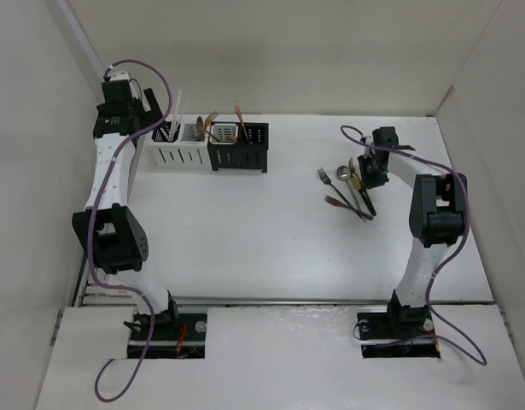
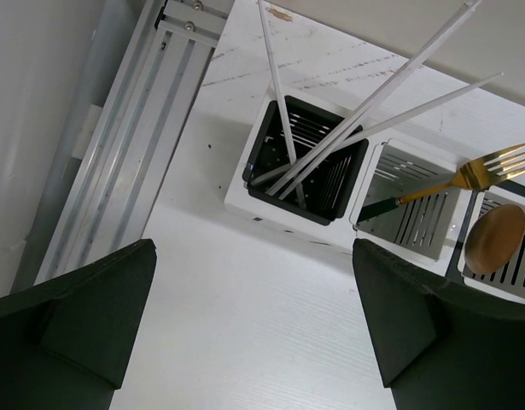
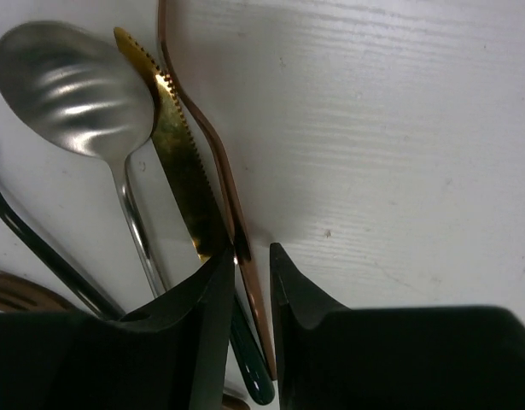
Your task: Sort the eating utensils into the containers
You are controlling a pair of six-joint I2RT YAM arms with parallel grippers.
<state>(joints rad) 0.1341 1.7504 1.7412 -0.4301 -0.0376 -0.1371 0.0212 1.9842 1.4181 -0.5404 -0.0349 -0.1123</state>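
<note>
The containers (image 1: 211, 147) stand in a row at the back left, two white and two black. In the left wrist view white chopsticks (image 2: 347, 128) lean in the end caddy (image 2: 303, 162), a gold fork (image 2: 488, 169) in the one beside it, then a copper spoon (image 2: 494, 239). My left gripper (image 1: 147, 128) (image 2: 253, 325) is open and empty high up by the end caddy. My right gripper (image 1: 367, 175) (image 3: 253, 260) is down on the loose pile of eating utensils (image 1: 347, 190), jaws part open around a copper utensil's handle (image 3: 228, 184), beside a gold knife (image 3: 181, 154) and silver spoon (image 3: 70, 85).
A metal rail (image 2: 125, 145) runs along the table's left edge beside the caddies. White walls enclose the table on the left, back and right. A dark green handle (image 3: 249, 359) lies under my right fingers.
</note>
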